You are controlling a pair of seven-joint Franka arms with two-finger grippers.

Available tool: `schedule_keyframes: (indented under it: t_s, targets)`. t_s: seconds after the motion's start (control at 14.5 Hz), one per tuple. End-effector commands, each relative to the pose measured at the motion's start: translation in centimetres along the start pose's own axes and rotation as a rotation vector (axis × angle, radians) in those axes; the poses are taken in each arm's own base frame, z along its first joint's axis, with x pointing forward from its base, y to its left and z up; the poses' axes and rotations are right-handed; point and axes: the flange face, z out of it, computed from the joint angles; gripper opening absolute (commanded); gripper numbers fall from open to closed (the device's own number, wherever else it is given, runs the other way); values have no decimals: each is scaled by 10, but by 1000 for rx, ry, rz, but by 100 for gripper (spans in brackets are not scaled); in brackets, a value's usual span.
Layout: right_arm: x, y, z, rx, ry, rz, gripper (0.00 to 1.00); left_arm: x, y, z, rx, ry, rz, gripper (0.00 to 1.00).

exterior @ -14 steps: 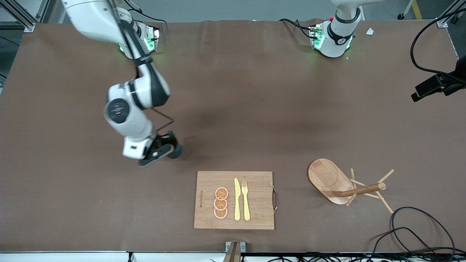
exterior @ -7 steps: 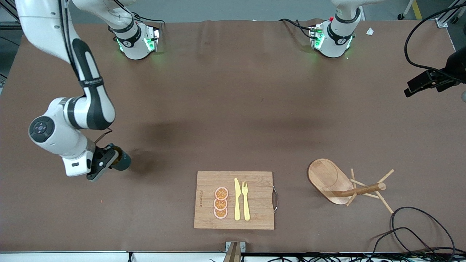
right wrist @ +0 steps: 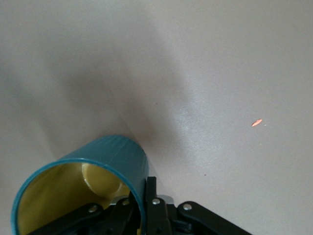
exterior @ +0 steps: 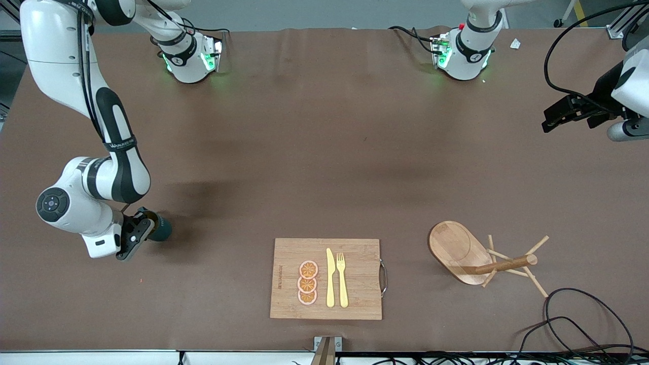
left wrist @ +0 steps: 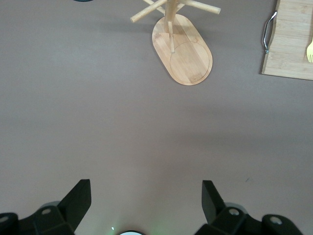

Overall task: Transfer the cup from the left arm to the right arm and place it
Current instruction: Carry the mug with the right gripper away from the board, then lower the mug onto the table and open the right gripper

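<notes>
Surface: brown matte cloth (exterior: 324, 126) is covering the whole table, lying smooth with faint shadows.
Right gripper: right gripper (exterior: 143, 229) is hanging low over the cloth toward the right arm's end of the table; its dark fingers (right wrist: 151, 193) are pinching the rim wall of the cup, one inside and one outside.
Cup: cup (exterior: 158, 228) is showing as a small teal cylinder, tilted in the grip with its mouth facing the wrist camera; the glossy tan-yellow inside (right wrist: 73, 196) is showing in the right wrist view. Whether it is touching the cloth cannot be told.
Left gripper: left gripper (left wrist: 146, 198) is waiting high over the left arm's end of the table, its black fingers (left wrist: 78, 198) spread wide and holding nothing.
Cutting board: rectangular bamboo cutting board (exterior: 326, 278) with a metal handle is lying at about 4 o'clock from the cup, nearer to the front camera.
Board contents: three round orange slices (exterior: 308, 283) are sitting in a column; a pale yellow knife (exterior: 330, 278) and fork (exterior: 342, 280) are lying side by side just beside them.
Peg rack: wooden peg rack (exterior: 481, 256) with an oval base and thin dowels is standing at about 3 o'clock from the board, well apart.
Cables: black cables (exterior: 583, 314) are looping on the cloth at about 5 o'clock from the rack.
</notes>
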Motion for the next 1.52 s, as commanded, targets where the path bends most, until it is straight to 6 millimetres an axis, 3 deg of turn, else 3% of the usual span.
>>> schedule_keyframes:
  t_s: [0.0, 0.07, 0.21, 0.28, 0.41, 0.62, 0.9, 1.03, 1.31, 1.45]
  targets:
    - [2, 14, -7, -16, 32, 10, 52, -6, -3, -5, 19, 20, 15, 100]
    - [-2, 17, -9, -18, 34, 18, 100, -6, -3, -5, 20, 22, 15, 100]
    - [-3, 18, -24, -2, 33, 21, 100, -6, -5, -6, 18, 22, 12, 100]
    - [-4, 23, -53, -17, 46, 31, 100, -5, -6, -7, 19, 25, 11, 100]
    - [-5, 25, -93, -14, 56, 82, 100, -5, -9, -8, 20, 28, 4, 100]
    - [-24, 27, -151, -25, 90, 350, 100, -4, -9, -11, 19, 34, 4, 100]
    - [-27, -2, -227, 56, 56, 648, 100, -1, -9, -7, 17, 30, 3, 100]
    - [-31, -15, -273, 31, 29, 694, 100, 0, -10, -8, 16, 37, 2, 100]
    - [-59, -36, -351, 28, 65, 1015, 100, 0, -10, -9, 16, 37, 2, 100]
    - [-65, -53, -381, 32, 86, 1079, 100, -1, -8, -9, 16, 39, 8, 100]
